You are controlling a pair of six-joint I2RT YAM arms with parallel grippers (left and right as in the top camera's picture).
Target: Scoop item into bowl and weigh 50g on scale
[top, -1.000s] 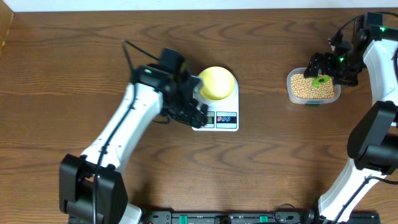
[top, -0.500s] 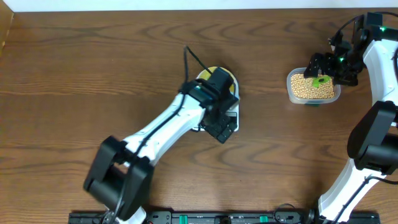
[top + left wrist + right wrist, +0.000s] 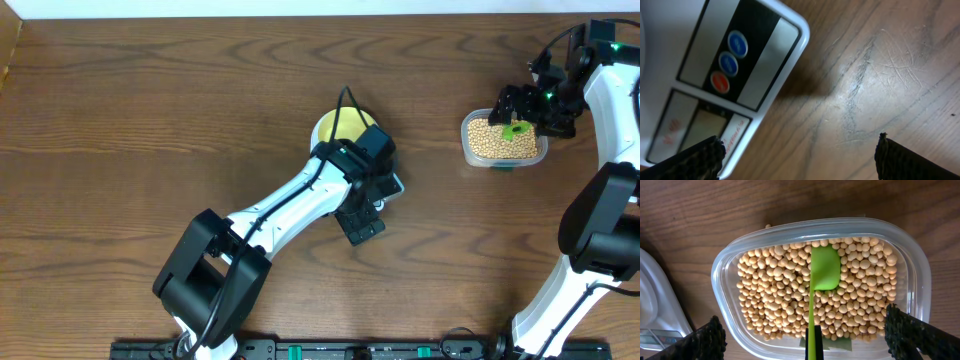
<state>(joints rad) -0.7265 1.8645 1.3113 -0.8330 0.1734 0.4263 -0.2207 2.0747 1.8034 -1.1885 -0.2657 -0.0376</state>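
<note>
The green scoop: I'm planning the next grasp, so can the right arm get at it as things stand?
Probably yes. The right gripper hangs open over the tub; the scoop stands up in the beans, handle toward the gripper.

Below my right gripper (image 3: 804, 330), jaws wide: green spatula (image 3: 825, 270) standing up in beans (image 3: 770, 295) in clear tub (image 3: 720, 270).

The dark brown, wood-grained tabletop (image 3: 120, 120) carries two things directly. A flat white scale (image 3: 715, 80) lies near the middle, its button end and rounded corner showing in the left wrist view, with fine pale scratches in the wood just beside that corner. A clear plastic tub (image 3: 725, 280) stands toward the right side, well apart from the scale.
</note>
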